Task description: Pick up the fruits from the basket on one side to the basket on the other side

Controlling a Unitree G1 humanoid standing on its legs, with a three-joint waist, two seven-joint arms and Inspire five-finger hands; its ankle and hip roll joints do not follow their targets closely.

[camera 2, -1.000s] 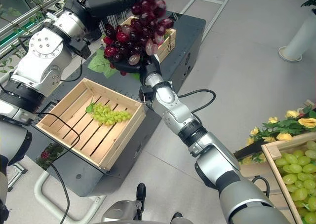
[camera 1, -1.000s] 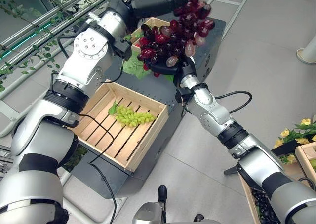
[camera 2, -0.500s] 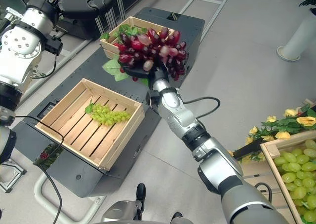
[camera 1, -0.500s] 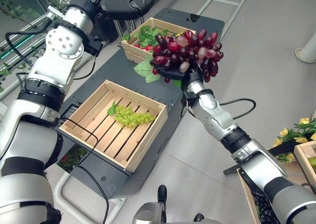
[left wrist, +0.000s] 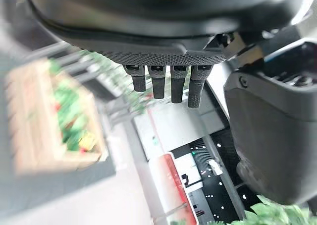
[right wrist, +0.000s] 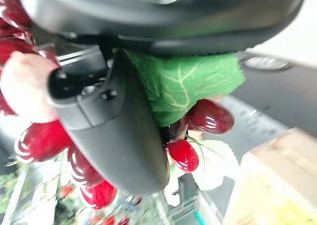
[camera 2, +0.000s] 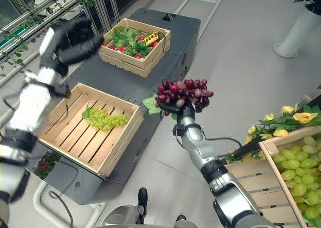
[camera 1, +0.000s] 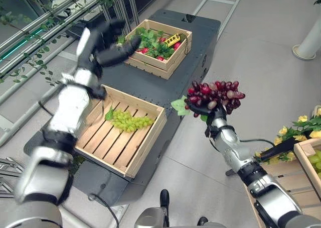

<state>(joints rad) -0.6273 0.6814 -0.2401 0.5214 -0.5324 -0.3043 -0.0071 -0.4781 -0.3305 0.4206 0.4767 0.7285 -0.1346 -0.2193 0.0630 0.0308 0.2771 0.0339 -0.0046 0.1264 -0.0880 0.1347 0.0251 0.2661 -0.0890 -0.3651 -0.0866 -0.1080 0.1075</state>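
The red grapes (camera 1: 213, 96) are sitting in the right hand (camera 1: 214, 116), whose fingers are curling up around the bunch from below, with a green leaf (camera 1: 178, 106) sticking out on the side facing the near crate (camera 1: 120, 130). The right wrist view is showing the thumb (right wrist: 111, 118) pressing against the leaf (right wrist: 184, 81) and the red berries (right wrist: 208, 116). The bunch is hanging in the air just off the outer edge of the grey platform (camera 1: 150, 85), past the near crate's right corner and not over either crate.

The near crate is lying on that platform with a bunch of green grapes (camera 1: 130, 120) and a small leaf on its slats. The far crate (camera 1: 156, 48) is standing beyond it on the same platform, holding green leaves, some red fruit and a yellow item (camera 1: 173, 38).

The left hand (camera 1: 111, 46) is hovering above the platform between the two crates, beside the far crate's left wall; its fingers (left wrist: 171, 84) are reaching out straight and holding nothing.

To the right of the near crate, well apart across the floor, another crate (camera 2: 296, 180) is holding green grapes, with yellow flowers (camera 2: 293, 118) beside it. A white pillar base (camera 2: 293, 34) is standing farther off on the floor.
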